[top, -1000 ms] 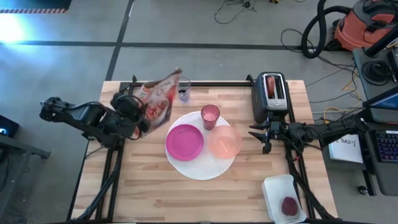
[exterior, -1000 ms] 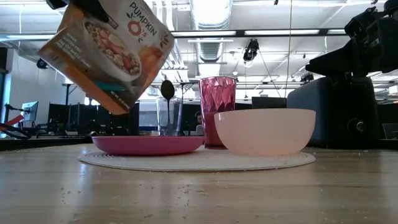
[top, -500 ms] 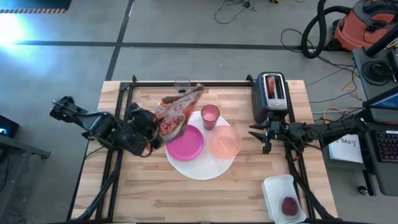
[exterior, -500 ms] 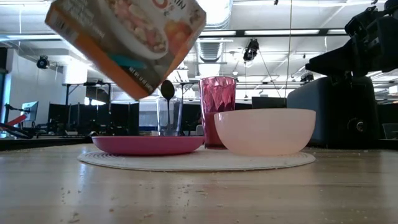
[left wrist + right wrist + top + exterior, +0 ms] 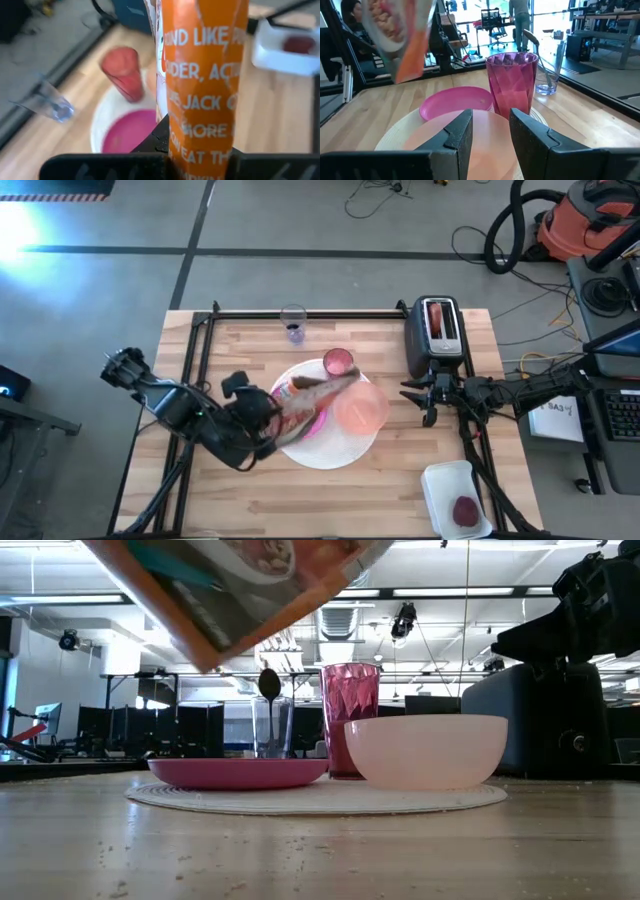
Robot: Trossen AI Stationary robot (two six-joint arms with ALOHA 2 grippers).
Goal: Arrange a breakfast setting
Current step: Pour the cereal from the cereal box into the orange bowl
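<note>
Your left gripper [image 5: 268, 423] clamps the cereal bag [image 5: 312, 394] tilted over plate [image 5: 312, 420] and bowl [image 5: 361, 408]; right gripper [image 5: 409, 400], half-open, waits beside the toaster [image 5: 439, 332].

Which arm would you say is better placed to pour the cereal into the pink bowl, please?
Left. Its tool is shut on the cereal bag, tilted above the magenta plate beside the bowl. The right tool waits empty near the toaster.

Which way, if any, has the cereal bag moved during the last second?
Yes. The cereal bag has swung from near the clear glass to over the magenta plate, toward the pink bowl.
</note>
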